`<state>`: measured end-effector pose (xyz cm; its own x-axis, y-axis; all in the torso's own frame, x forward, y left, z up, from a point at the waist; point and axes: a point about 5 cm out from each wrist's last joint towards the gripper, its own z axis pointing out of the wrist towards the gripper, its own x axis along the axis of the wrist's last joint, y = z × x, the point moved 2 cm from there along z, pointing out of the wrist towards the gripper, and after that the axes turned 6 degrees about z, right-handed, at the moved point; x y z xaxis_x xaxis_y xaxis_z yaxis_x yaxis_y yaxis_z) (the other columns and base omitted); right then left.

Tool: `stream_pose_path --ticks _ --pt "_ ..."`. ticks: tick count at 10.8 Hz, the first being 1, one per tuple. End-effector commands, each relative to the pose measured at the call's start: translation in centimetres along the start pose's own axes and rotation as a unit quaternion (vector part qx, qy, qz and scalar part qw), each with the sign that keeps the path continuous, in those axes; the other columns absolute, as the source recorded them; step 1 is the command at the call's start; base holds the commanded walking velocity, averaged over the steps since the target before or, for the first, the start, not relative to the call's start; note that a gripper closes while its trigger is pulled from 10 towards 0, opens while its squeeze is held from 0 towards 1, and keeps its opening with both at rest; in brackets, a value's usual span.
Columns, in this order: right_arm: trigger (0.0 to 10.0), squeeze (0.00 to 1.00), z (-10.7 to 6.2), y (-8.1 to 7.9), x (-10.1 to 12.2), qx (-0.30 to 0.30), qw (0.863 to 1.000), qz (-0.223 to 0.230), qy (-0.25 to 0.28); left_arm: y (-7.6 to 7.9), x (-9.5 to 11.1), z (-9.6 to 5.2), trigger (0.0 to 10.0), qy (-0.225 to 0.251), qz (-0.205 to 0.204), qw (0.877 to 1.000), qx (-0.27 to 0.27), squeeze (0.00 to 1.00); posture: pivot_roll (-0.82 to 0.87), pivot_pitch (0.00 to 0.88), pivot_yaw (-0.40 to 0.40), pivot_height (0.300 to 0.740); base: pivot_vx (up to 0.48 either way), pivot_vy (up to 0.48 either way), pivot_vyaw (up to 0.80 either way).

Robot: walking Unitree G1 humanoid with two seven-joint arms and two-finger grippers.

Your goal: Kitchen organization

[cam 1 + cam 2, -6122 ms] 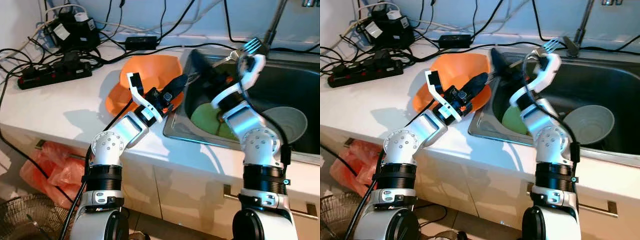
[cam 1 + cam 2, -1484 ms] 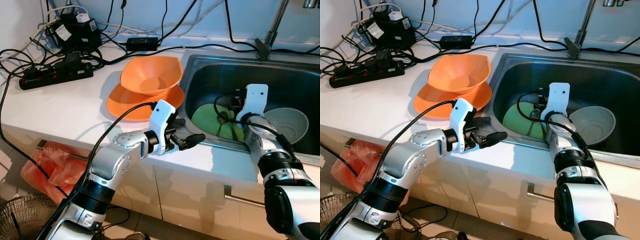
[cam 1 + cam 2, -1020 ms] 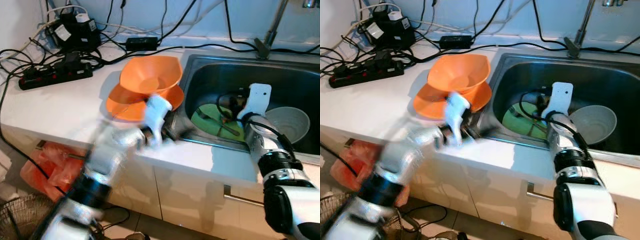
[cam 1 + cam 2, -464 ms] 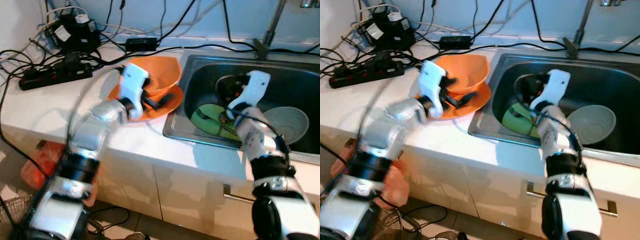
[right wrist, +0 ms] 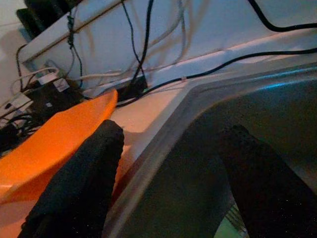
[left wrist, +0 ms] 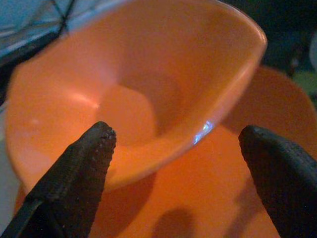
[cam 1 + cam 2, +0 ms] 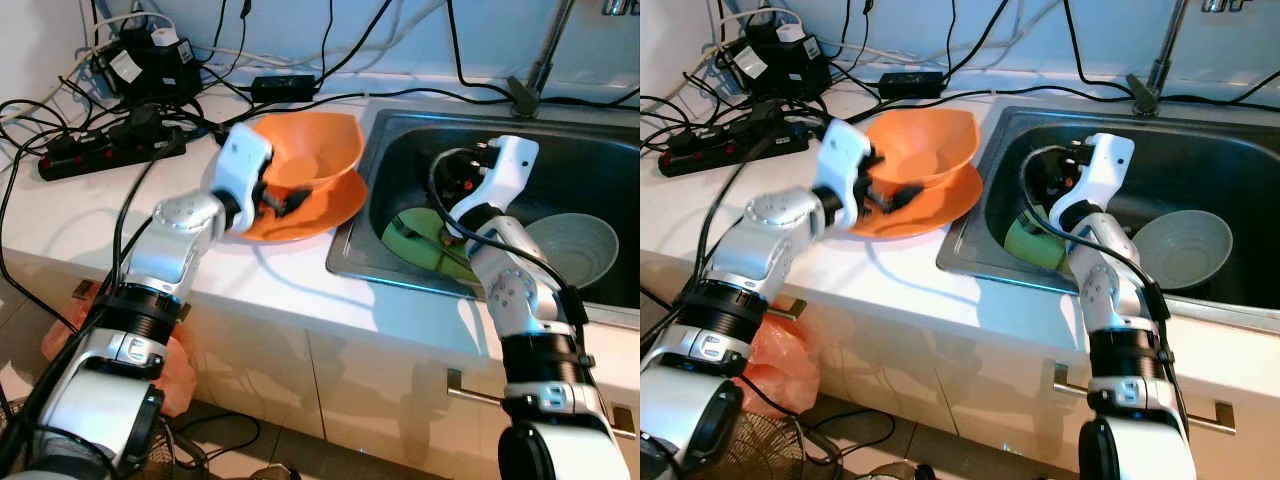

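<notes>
The left gripper [image 6: 178,144], fingers spread, faces the orange bowl [image 7: 310,160] stacked on its plate [image 7: 320,210] beside the sink [image 7: 400,130], seemingly to grasp the rim, while the right gripper [image 5: 171,168] hovers spread and empty over the basin.

White counter [image 7: 150,215] (cable-strewn) over pale cabinets [image 7: 390,390].

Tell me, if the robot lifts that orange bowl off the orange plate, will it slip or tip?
The orange bowl looks like thin, stiff plastic, so it is probably light. Its glossy, sloping wall may be slippery for the open left gripper at its rim. It sits tilted on the orange plate, so a nudge might rock it or drag the plate along.
</notes>
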<state>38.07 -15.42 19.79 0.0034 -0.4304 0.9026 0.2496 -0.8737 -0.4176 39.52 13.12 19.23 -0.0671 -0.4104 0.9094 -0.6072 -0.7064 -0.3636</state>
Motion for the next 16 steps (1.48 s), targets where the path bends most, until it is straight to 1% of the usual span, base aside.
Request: stream_pose_path --ticks 1,2,3,4,5,6,7,8,9,10,11,12,14,16 --pt "10.0 0.00 -0.1 -1.0 0.0 0.019 1.000 0.003 -0.004 0.5 -1.2 0.0 10.0 -0.030 0.047 0.998 -0.034 0.00 0.10 0.066 0.116 0.740 0.000 0.000 0.00" --pt "10.0 0.00 -0.4 -1.1 0.0 0.018 1.000 0.004 -0.006 0.7 -1.8 0.1 10.0 -0.043 0.077 0.995 -0.052 0.00 0.10 0.070 0.115 0.740 0.000 0.000 0.00" --pt "10.0 0.00 -0.5 -1.1 -0.1 0.017 1.000 0.006 -0.008 0.6 -1.9 0.3 10.0 -0.047 0.092 0.993 -0.064 0.00 0.10 0.074 0.113 0.740 0.000 0.000 0.00" --pt "10.0 0.00 -0.6 -1.4 -0.2 0.020 1.000 0.010 -0.012 -0.1 -1.7 0.5 10.0 -0.061 0.128 0.988 -0.064 0.00 0.10 0.079 0.115 0.740 0.000 0.000 0.00" --pt "10.0 0.00 -0.6 -1.4 -0.1 0.020 1.000 0.012 -0.013 -0.7 -1.3 0.6 10.0 -0.062 0.138 0.987 -0.058 0.00 0.10 0.080 0.115 0.740 0.000 0.000 0.00" --pt "10.0 0.00 -0.8 -1.2 0.0 0.014 1.000 0.016 -0.013 -2.2 -0.2 0.6 10.0 -0.057 0.162 0.985 -0.034 0.00 0.09 0.080 0.114 0.740 0.000 0.000 0.00" --pt "10.0 0.00 -0.8 -1.2 0.0 0.014 1.000 0.017 -0.013 -2.9 0.3 0.5 10.0 -0.059 0.180 0.982 -0.023 0.00 0.09 0.080 0.112 0.740 0.000 0.000 0.00" --pt "10.0 0.00 -0.8 -1.3 -0.1 0.016 1.000 0.017 -0.015 -3.4 0.3 0.4 10.0 -0.074 0.233 0.970 -0.010 0.00 0.09 0.080 0.111 0.740 0.000 0.000 0.00" --pt "10.0 0.00 -0.8 -1.4 0.0 0.016 1.000 0.017 -0.015 -3.8 0.4 0.4 10.0 -0.075 0.234 0.969 0.001 0.00 0.10 0.077 0.111 0.740 0.000 0.000 0.00" --pt "10.0 0.00 -0.7 -1.3 0.0 0.014 1.000 0.019 -0.014 -4.1 0.5 0.4 10.0 -0.075 0.244 0.967 0.010 0.00 0.10 0.076 0.111 0.740 0.000 0.000 0.00" --pt "10.0 0.00 -0.7 -1.2 0.0 0.012 1.000 0.017 -0.015 -4.0 0.5 0.5 6.7 -0.069 0.251 0.966 0.008 0.00 0.10 0.075 0.109 0.740 0.000 0.000 0.00" --pt "10.0 0.00 -0.7 -1.3 0.0 0.014 1.000 0.015 -0.015 -3.6 0.2 0.6 0.0 -0.070 0.263 0.962 -0.002 0.00 0.10 0.074 0.109 0.740 0.000 0.000 0.00" --pt "10.0 0.00 -0.6 -1.3 0.1 0.010 1.000 0.009 -0.008 -2.7 -0.4 0.9 0.0 -0.074 0.279 0.957 -0.031 0.00 0.09 0.070 0.112 0.740 0.000 0.000 0.00" --pt "10.0 0.00 -0.6 -1.3 0.0 0.008 1.000 0.027 0.000 -2.4 -0.3 1.0 0.0 -0.066 0.281 0.957 -0.037 0.00 0.09 0.070 0.116 0.740 0.000 0.000 0.00"
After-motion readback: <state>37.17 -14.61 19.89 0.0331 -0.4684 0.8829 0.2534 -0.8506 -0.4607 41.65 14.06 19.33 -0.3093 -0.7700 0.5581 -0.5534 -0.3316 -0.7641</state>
